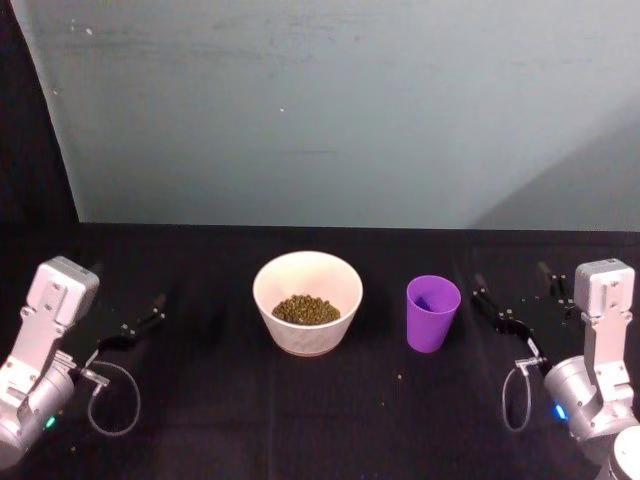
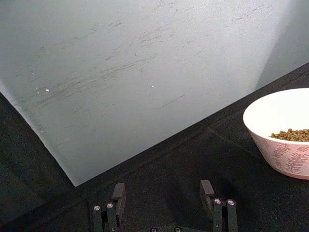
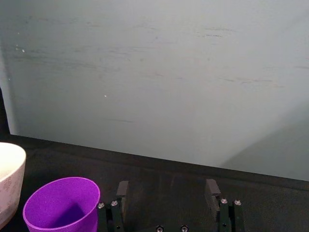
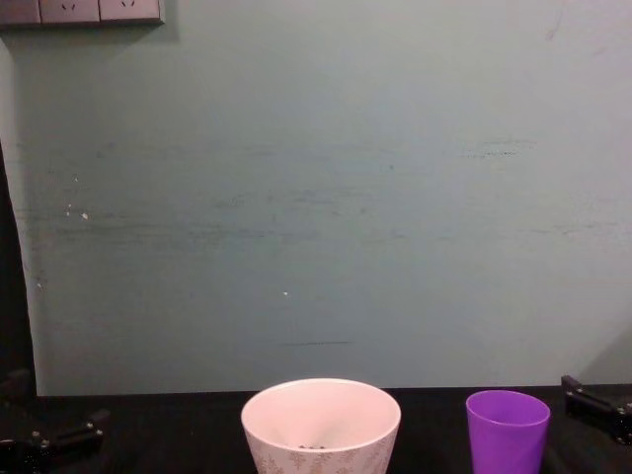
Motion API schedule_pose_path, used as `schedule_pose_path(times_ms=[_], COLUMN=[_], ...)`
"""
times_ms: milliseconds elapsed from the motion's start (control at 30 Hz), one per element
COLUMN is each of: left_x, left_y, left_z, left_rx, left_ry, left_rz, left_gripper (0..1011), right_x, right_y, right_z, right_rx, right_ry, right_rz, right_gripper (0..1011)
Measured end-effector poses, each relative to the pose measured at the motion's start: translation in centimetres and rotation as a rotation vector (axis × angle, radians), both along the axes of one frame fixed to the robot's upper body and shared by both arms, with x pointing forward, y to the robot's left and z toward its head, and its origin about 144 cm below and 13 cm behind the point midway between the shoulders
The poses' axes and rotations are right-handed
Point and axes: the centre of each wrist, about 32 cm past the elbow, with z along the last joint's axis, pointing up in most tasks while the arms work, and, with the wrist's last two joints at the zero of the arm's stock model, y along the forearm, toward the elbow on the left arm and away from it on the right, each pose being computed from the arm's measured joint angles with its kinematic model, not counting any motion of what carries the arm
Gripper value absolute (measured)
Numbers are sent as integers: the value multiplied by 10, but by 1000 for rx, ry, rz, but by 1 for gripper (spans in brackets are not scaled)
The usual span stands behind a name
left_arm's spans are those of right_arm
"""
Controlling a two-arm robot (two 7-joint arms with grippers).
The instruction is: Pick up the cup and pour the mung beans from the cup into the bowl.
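Observation:
The purple cup (image 1: 433, 313) stands upright on the black table, right of the cream-white bowl (image 1: 270, 283); its inside looks purple with no grains showing. The mung beans (image 1: 306, 309) lie in a heap inside the bowl. My right gripper (image 1: 513, 299) is open, held low over the table a short way right of the cup (image 3: 61, 204), holding nothing. Over at the far left, well apart from the bowl (image 2: 285, 159), my left gripper (image 1: 128, 327) is open and low. In the chest view the cup (image 4: 507, 431) and the bowl (image 4: 321, 427) stand side by side.
A pale green-grey wall (image 1: 330, 110) rises behind the table. A few stray grains (image 1: 399, 377) lie on the black cloth in front of the cup. Open cloth stretches between each gripper and the two vessels.

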Motion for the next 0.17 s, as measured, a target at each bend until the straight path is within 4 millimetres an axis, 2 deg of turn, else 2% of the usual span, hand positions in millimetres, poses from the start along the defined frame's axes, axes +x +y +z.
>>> schedule_pose_path(times_ms=[167], left_x=[0], left_y=[0], left_z=[0], left_rx=[0], left_ry=[0], left_rz=[0], left_gripper=[1011], right_x=[0], right_y=[0], right_z=[0], right_rx=[0], right_ry=[0], right_rz=[0], right_gripper=[1003])
